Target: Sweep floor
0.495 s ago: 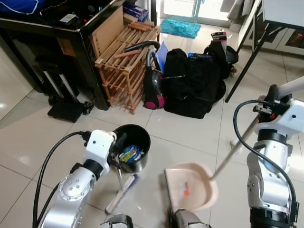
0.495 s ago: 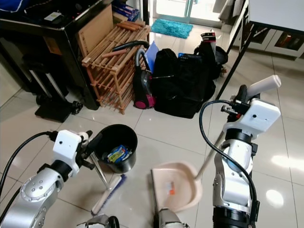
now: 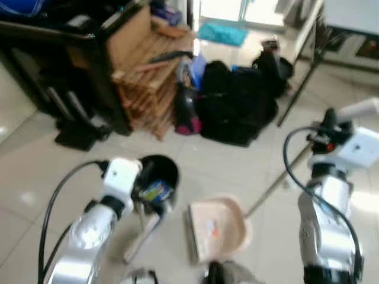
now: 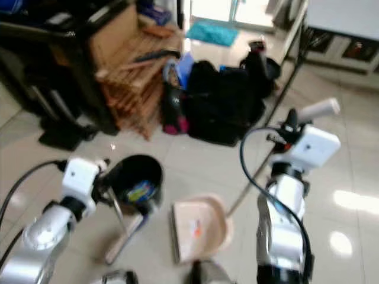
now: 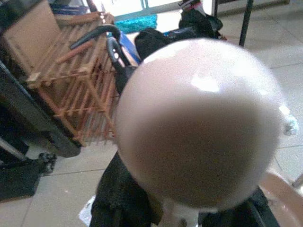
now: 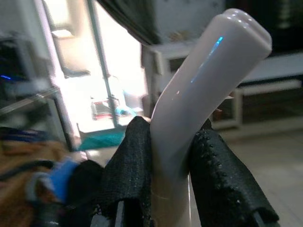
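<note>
Since half a second ago the whole picture had shifted and become blurred, so the camera was moving; the dustpan and the bin kept almost the same places in front of the robot, and both arms stayed on their handles.

The right gripper was closed around the pale handle of the dustpan; in the right wrist view the two black fingers pressed the handle from both sides. From the head, this handle ran as a long thin pole down to the pink dustpan, which lay flat on the tiled floor with a small orange scrap in it.

The left gripper was beside the black bin and held the brush, whose head rested on the floor just left of the dustpan. In the left wrist view the round pale end of the brush handle stood very near the camera, with the black fingers closed at its base. The bin contained some coloured wrappers.

Behind stood a wooden rack, a vacuum cleaner and a black bag.
</note>
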`<state>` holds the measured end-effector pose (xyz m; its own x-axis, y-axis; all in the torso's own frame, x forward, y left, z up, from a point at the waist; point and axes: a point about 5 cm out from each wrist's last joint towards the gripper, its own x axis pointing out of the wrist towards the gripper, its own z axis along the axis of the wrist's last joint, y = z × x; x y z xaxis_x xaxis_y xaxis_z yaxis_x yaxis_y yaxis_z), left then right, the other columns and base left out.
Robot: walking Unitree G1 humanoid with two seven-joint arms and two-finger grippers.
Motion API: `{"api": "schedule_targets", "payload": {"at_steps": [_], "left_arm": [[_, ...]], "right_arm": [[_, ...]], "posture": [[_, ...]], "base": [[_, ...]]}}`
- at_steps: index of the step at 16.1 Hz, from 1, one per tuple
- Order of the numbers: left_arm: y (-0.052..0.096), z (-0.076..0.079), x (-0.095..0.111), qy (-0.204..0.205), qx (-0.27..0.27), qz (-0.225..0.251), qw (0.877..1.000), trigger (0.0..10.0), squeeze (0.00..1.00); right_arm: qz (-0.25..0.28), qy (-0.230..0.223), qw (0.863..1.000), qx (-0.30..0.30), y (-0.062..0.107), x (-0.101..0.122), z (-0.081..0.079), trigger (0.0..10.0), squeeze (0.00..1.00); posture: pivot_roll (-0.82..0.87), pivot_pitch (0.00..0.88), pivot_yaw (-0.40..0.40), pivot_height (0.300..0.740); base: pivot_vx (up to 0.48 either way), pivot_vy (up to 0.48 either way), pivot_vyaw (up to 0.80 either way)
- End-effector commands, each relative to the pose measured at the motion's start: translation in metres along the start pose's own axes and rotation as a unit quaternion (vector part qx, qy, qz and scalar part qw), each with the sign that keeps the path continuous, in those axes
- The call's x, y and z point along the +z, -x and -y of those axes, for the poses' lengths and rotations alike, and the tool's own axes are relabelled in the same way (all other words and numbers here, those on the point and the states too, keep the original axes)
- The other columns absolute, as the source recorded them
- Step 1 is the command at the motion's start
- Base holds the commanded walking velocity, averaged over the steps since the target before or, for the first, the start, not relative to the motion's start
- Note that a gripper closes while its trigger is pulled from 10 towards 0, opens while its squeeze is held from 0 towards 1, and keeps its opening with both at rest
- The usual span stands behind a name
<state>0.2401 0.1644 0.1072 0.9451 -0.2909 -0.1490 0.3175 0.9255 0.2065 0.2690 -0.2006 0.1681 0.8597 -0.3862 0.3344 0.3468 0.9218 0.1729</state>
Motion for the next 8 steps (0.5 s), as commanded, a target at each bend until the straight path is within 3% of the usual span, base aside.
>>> {"api": "schedule_targets", "payload": {"at_steps": [1, 2, 5, 8], "left_arm": [[-0.0014, 0.0050, 0.0038, 0.005, -0.010, 0.011, 1.000, 10.0, 0.00], [-0.0015, 0.0051, 0.0038, 0.005, -0.010, 0.011, 1.000, 10.0, 0.00], [0.0000, 0.0059, 0.0019, 0.007, -0.008, 0.008, 1.000, 10.0, 0.00], [0.0015, 0.0043, -0.0002, 0.026, 0.002, 0.003, 1.000, 10.0, 0.00]], "right_arm": [[0.013, 0.006, 1.000, -0.015, 0.0018, 0.0071, 0.0072, 10.0, 0.00], [0.013, 0.006, 1.000, -0.015, 0.0018, 0.0071, 0.0072, 10.0, 0.00], [0.016, 0.011, 1.000, -0.006, 0.0033, 0.0093, 0.0044, 10.0, 0.00], [0.015, 0.008, 1.000, -0.002, 0.0023, 0.0099, 0.0011, 10.0, 0.00]], "posture": [[-0.01, 0.164, 0.014, 0.740], [-0.01, 0.164, 0.014, 0.740], [-0.02, 0.167, 0.007, 0.740], [-0.02, 0.168, 0.004, 0.740]], "base": [[0.000, -0.428, -0.80], [0.000, -0.428, -0.80], [0.000, -0.429, 0.00], [0.000, 0.000, 0.00]]}}
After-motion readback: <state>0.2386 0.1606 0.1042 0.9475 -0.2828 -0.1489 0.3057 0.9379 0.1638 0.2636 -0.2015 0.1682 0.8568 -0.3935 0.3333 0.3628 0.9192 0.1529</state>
